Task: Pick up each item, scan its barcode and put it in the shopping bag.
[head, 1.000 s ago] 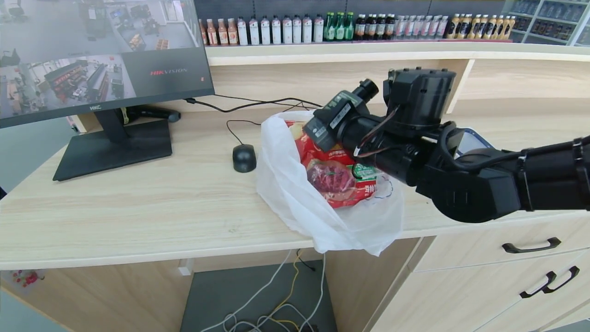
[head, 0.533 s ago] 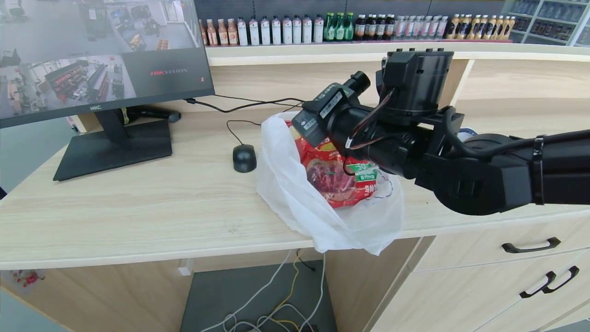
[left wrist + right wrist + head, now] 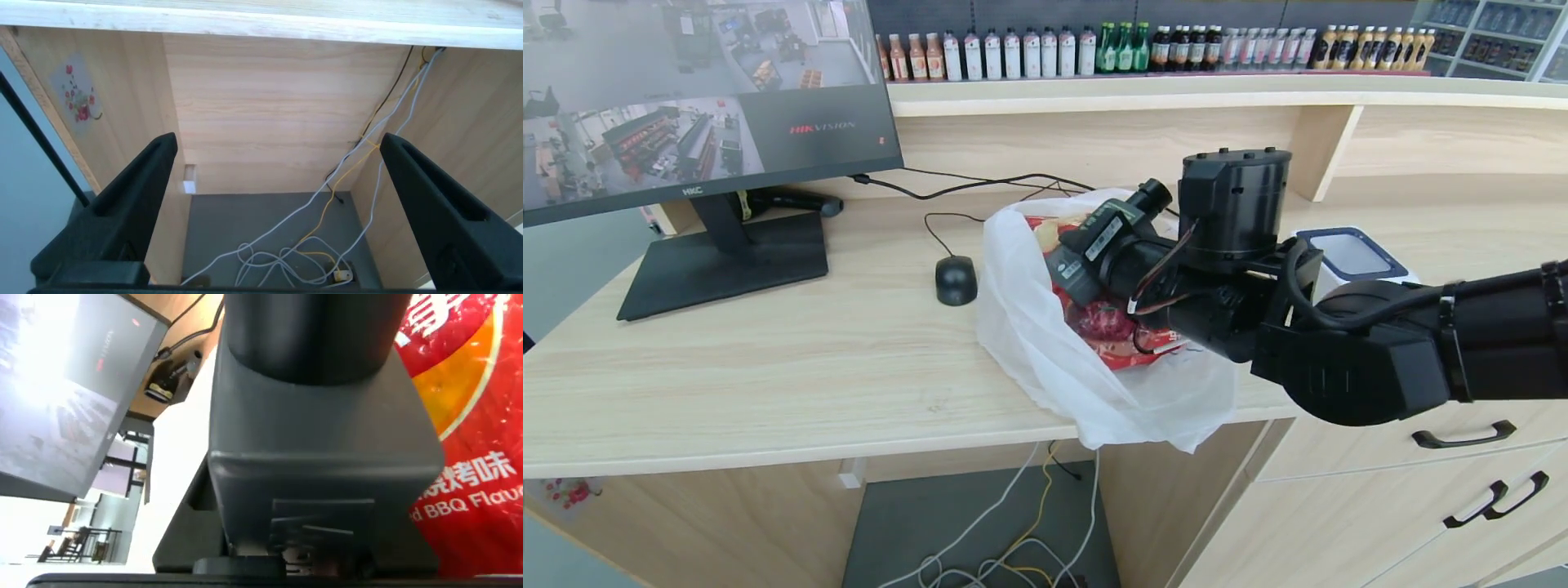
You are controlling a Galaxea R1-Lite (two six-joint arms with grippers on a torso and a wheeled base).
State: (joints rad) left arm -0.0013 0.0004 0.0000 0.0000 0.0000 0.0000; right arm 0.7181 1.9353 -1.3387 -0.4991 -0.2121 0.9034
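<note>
Has the right tool (image 3: 1098, 269) in the mouth of the shopping bag (image 3: 1045, 359), grip impossible to tell. Shows the snack packet (image 3: 1107, 322) just under that tool, inside the bag, long axis along the tool's reach, one end pointing beyond it. Holds the left tool (image 3: 278, 147) spread, below the tabletop (image 3: 245, 16).

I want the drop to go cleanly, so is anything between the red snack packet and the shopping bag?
Nothing visible does: the red snack packet is already partly down in the open mouth of the white shopping bag.

right arm (image 3: 1347, 367) lowered, snack packet (image 3: 1104, 322) still in shopping bag (image 3: 1045, 359)
</note>
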